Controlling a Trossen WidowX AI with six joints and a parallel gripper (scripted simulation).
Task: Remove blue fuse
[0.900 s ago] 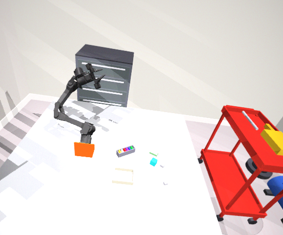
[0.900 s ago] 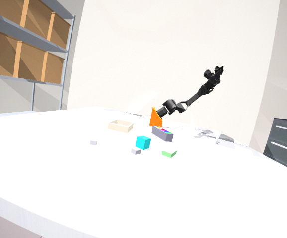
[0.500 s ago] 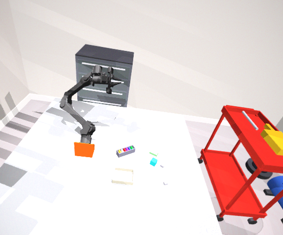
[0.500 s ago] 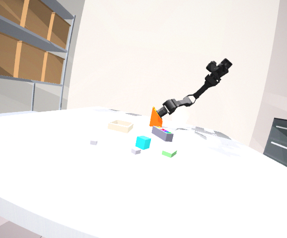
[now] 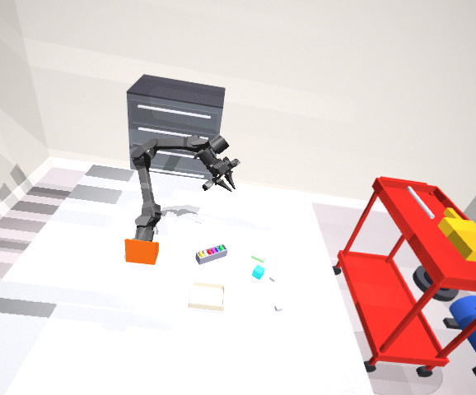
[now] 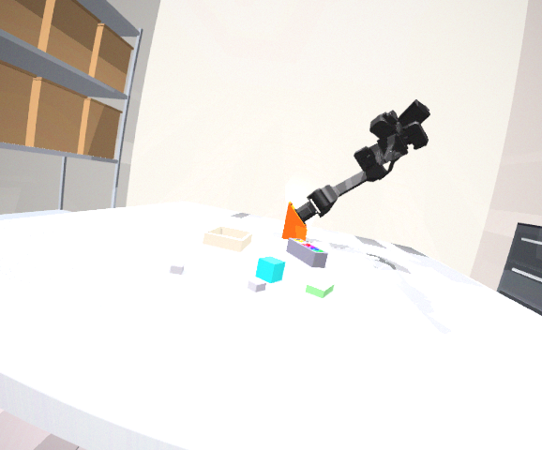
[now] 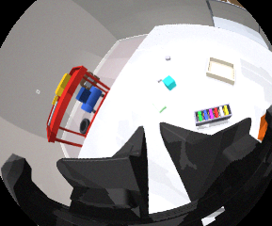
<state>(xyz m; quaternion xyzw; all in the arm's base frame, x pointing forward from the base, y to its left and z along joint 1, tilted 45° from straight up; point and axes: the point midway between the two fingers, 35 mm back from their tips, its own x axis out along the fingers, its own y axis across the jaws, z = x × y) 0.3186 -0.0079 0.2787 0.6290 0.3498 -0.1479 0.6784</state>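
The blue fuse (image 5: 217,249) (image 7: 205,115) stands in the grey fuse block (image 5: 212,257) (image 6: 304,255) (image 7: 214,120), between the green fuse (image 5: 221,248) (image 7: 200,116) and the magenta fuse (image 7: 211,114). Red, white and yellow fuses stand further along the same row. The cream tray (image 5: 206,308) (image 6: 221,242) (image 7: 219,79) lies on the table apart from the block and looks empty. My gripper (image 5: 232,189) (image 7: 151,128) is high above the table, away from the block and tray. Its fingers are a little apart with nothing between them. In the exterior view the fingertips cannot be made out.
A cyan cube (image 5: 258,271) (image 6: 269,269) (image 7: 168,83), a flat green piece (image 5: 258,258) (image 6: 319,289) and two small grey blocks (image 5: 273,278) (image 5: 278,308) lie beyond the fuse block. An orange panel (image 5: 142,251) (image 6: 293,225) stands by the arm's base.
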